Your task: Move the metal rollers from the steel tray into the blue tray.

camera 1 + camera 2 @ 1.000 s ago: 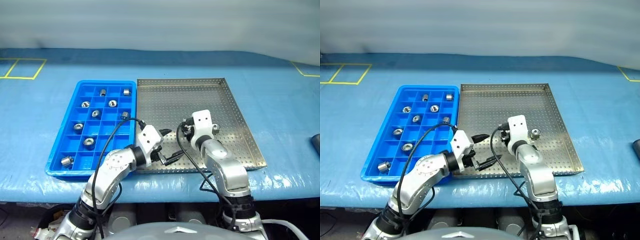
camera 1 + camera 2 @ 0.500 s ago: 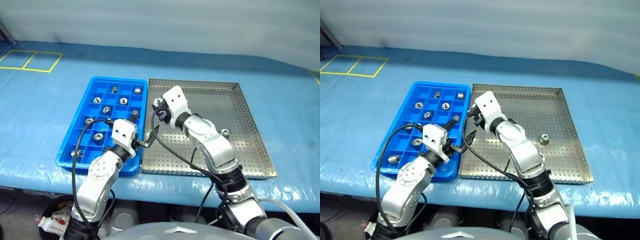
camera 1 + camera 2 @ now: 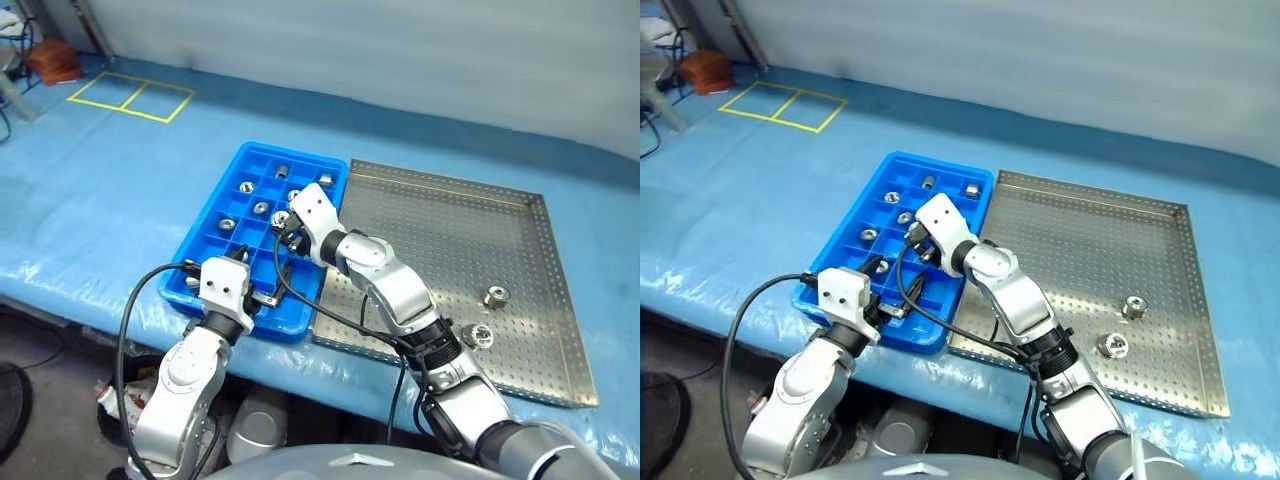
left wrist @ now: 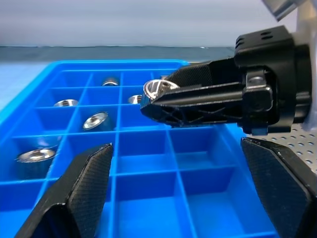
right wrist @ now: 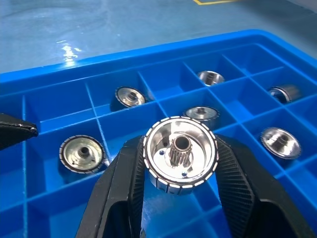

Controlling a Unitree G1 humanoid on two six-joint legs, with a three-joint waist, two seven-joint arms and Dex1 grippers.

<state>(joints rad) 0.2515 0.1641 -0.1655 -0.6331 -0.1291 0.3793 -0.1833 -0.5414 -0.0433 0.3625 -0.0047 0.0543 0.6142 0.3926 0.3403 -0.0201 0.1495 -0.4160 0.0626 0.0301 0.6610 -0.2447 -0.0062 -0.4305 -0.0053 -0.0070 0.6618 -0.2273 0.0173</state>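
Your right claw [image 5: 179, 208] is pinching one of the metal rollers [image 5: 179, 157] between its two fingers, holding it up over the compartments of the blue tray [image 3: 205, 240], where several more rollers already sit in cells beyond and beside it. Your left claw [image 4: 173, 193] is spread wide and carries nothing, hovering at the tray's near end just short of the right claw. Off to the right claw's far side, the steel tray [image 3: 520, 215] on the desk [image 3: 90, 190] still carries two rollers [image 3: 495, 296].
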